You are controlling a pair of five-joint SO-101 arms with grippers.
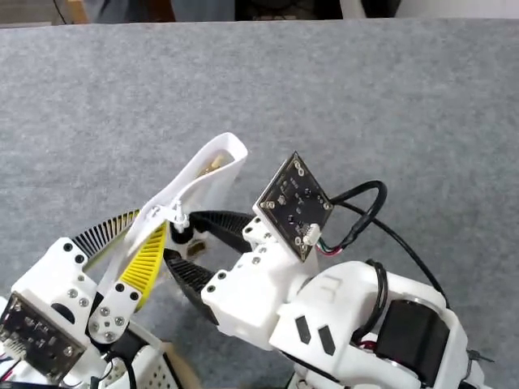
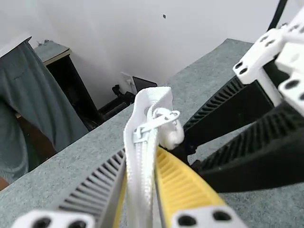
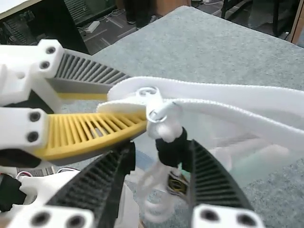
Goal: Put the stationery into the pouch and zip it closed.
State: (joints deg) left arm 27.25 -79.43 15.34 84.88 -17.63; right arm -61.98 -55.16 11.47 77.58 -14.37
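While my left gripper (image 1: 148, 220) clamps the white pouch (image 1: 209, 174) by its zip end above the table (image 1: 365, 97), my right gripper (image 3: 159, 149) stands spread around the pouch's zip pull (image 3: 170, 142), seemingly not pinching it.

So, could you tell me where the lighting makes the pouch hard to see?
High view: even light, the pouch stands out from the grey mat. Left wrist view: its white top stands out from the duller background behind. Right wrist view: no glare, it reads clearly.
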